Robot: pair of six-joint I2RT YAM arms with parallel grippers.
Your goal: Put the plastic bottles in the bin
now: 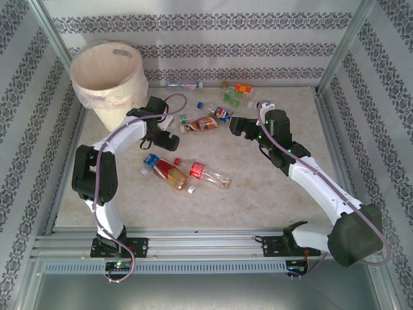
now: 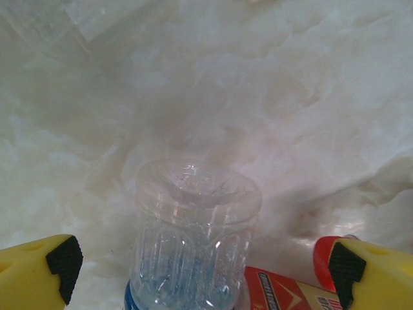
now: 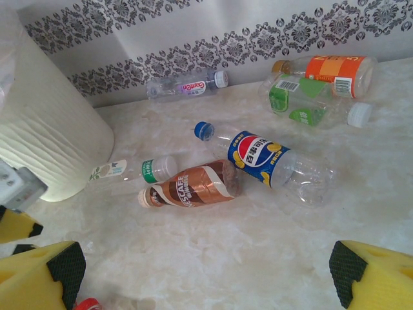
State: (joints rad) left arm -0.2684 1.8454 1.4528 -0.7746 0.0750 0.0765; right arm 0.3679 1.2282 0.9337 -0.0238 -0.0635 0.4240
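Lying on table beside bin: plastic bottles.

I take my overview from the top external camera. It is fixed above and behind the arm bases and looks down and forward across the whole surface to the back wall.

The left wrist camera sits very near the surface, looking steeply down past the left gripper at a clear bottle.

The right wrist camera rides higher, behind the right gripper, angled toward the back wall. With the overview it shares the bin, the brown-labelled bottle and the blue-labelled bottle.
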